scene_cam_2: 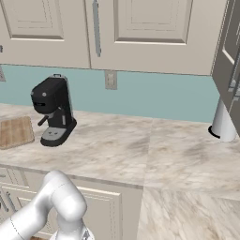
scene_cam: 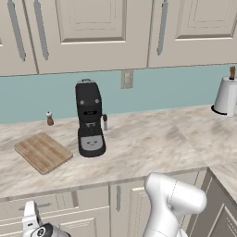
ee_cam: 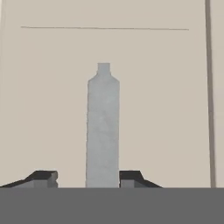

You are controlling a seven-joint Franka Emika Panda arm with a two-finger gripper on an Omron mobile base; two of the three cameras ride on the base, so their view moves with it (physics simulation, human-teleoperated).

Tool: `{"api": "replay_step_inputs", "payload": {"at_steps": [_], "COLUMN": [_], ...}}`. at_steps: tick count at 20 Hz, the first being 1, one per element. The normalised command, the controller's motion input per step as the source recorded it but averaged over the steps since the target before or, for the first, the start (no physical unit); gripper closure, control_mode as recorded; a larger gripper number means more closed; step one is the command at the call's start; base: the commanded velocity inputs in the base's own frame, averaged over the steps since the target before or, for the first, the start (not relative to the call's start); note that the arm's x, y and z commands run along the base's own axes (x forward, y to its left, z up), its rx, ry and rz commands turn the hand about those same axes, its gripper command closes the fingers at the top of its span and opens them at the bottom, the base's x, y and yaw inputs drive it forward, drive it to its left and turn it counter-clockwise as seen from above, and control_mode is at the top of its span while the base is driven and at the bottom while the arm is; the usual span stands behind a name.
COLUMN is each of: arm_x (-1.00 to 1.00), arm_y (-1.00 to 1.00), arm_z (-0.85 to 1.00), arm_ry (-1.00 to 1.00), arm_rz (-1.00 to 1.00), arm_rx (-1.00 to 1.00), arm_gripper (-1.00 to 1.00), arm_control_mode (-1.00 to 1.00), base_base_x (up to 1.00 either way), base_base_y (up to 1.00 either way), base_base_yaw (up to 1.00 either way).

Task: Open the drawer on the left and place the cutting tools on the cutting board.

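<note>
Gripper (ee_cam: 86,177) straddling grey bar handle (ee_cam: 103,131) of drawer (ee_cam: 48,96), fingertips flanking it; full clench impossible to tell. Drawer front sitting closed under counter (scene_cam: 152,143). Cutting board (scene_cam: 43,152) lying left of coffee machine (scene_cam: 90,119).

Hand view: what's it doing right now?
The gripper is at the drawer front, one fingertip on either side of the grey bar handle. The right tip looks against the bar; the left stands a little off it, so a firm grip cannot be confirmed. The drawer appears shut. On the counter, the cutting board sits bare to the left of the coffee machine.
</note>
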Motion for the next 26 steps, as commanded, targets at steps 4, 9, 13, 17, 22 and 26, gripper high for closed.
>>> {"api": "replay_step_inputs", "payload": {"at_steps": [4,9,13,17,22,26], "arm_x": [0.18,0.23,0.16,0.00,-0.27,-0.56], "arm_y": [0.26,0.32,0.29,0.31,0.44,0.43], "arm_z": [0.42,0.46,0.38,0.43,0.45,0.42], "arm_ry": [-0.02,0.00,-0.02,-0.04,-0.05,-0.06], "arm_rz": [0.00,0.00,0.00,0.00,0.00,0.00], "arm_rx": [0.01,0.00,0.00,0.00,0.00,0.00], "arm_gripper": [1.00,1.00,1.00,1.00,1.00,1.00], "arm_control_mode": [-1.00,-1.00,-1.00,-1.00,-1.00,-1.00], "base_base_x": [0.00,0.00,0.00,0.00,0.00,0.00], "base_base_y": [0.00,0.00,0.00,0.00,0.00,0.00], "base_base_yaw": [0.00,0.00,0.00,0.00,0.00,0.00]}}
